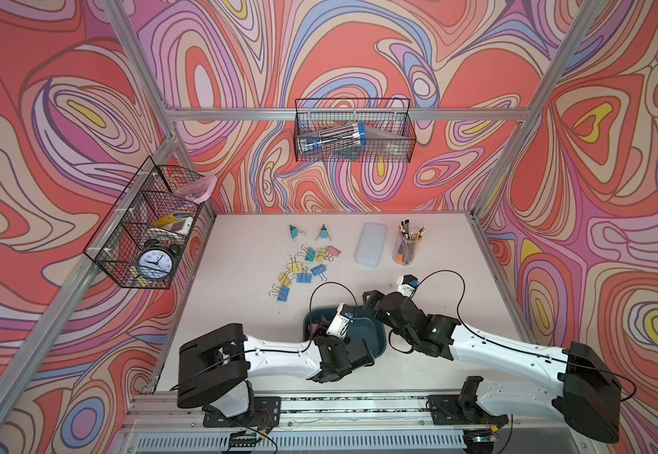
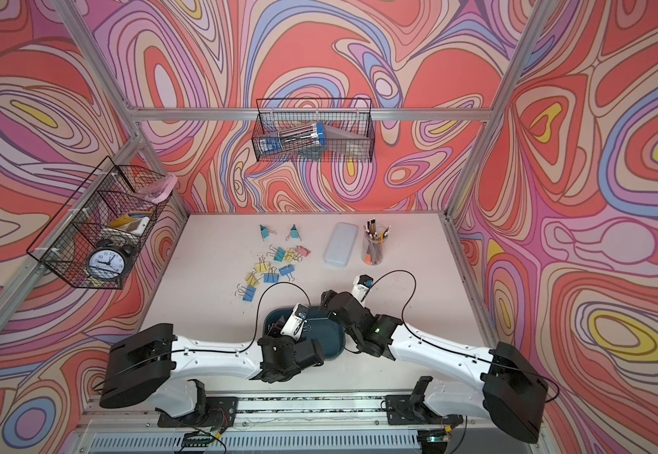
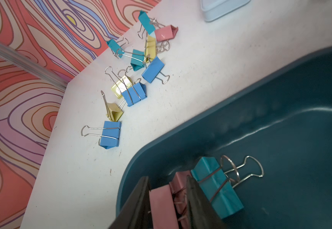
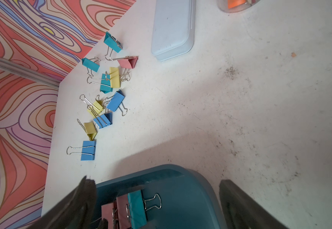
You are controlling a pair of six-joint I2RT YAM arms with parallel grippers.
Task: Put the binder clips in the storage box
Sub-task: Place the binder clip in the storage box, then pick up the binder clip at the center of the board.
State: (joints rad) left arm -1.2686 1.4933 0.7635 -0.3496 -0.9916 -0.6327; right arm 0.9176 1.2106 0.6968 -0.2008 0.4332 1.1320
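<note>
Now the left gripper [image 3: 167, 178] hangs inside the storage box [image 3: 240, 111], with its fingers on either side of a pink binder clip [image 3: 161, 206]. Whether they press it or only stand beside it, I cannot tell. A second pink clip [image 3: 181, 182] and a teal clip [image 3: 216, 186] lie just beside these fingers, in the box.

The right gripper [image 4: 155, 181] is spread wide and empty over the box's rim.

Ten clips lie on the table [image 3: 200, 69], ahead of both grippers and beyond the rim. The nearest, a blue clip [image 3: 110, 133], seems to lie crosswise to the left fingers' reach, with its handles pointing away from the box. The left arm looks nearer.

Only the numerals on the alarm clock [image 1: 153, 262] in the wire basket [image 1: 123, 236] can be read. No brand is visible.
</note>
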